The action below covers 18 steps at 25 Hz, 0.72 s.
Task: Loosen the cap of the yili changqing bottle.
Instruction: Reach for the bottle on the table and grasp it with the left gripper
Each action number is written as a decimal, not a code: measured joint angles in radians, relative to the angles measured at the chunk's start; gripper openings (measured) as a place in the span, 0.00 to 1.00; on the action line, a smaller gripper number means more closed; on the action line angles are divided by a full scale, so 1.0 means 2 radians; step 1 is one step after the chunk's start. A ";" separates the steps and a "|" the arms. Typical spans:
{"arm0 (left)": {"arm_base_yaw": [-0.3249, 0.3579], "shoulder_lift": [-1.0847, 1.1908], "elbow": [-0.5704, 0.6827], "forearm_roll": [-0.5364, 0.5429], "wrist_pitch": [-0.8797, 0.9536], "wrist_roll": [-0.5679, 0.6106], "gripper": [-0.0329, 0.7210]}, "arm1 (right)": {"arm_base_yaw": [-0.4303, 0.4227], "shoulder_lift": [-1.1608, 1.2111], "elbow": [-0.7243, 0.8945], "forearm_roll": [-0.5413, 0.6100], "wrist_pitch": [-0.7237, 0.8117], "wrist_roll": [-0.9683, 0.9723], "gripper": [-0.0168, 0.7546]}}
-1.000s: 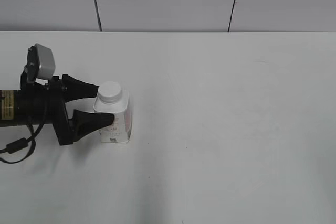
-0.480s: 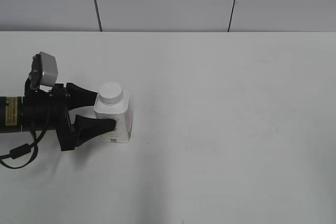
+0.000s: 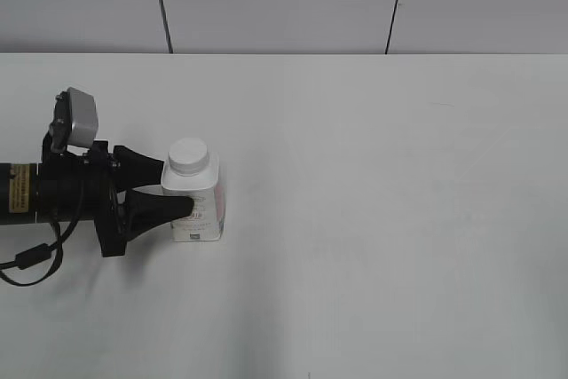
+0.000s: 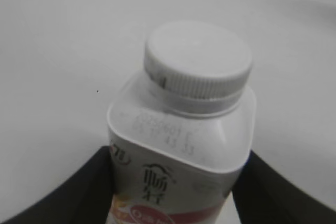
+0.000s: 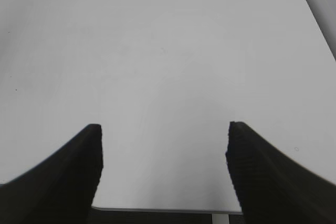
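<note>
The yili changqing bottle (image 3: 200, 210) stands upright on the white table at the left, with its white cap (image 3: 190, 156) on. In the left wrist view the bottle (image 4: 181, 140) fills the frame, its ribbed cap (image 4: 198, 59) seated on the neck. My left gripper (image 3: 177, 186) comes in from the left, level with the table. Its two black fingers press the two sides of the bottle body below the cap (image 4: 173, 187). My right gripper (image 5: 164, 145) is open and empty over bare table; it does not show in the exterior view.
The white table (image 3: 382, 219) stretches right of the bottle to a grey panelled wall (image 3: 284, 2) at the back. The right wrist view shows the table's edge (image 5: 163, 210) just under the right gripper's fingers.
My left gripper's fingers have closed in onto the bottle's sides, and the wrist has shifted slightly. The bottle has nudged a little to the right.
</note>
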 joint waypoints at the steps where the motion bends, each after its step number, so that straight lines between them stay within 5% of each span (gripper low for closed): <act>1: 0.000 0.000 0.000 0.000 0.000 0.000 0.60 | 0.000 0.000 0.000 0.000 0.000 0.000 0.78; 18: 0.000 0.003 0.000 0.006 -0.013 0.000 0.60 | 0.000 0.000 0.000 0.000 0.000 0.000 0.78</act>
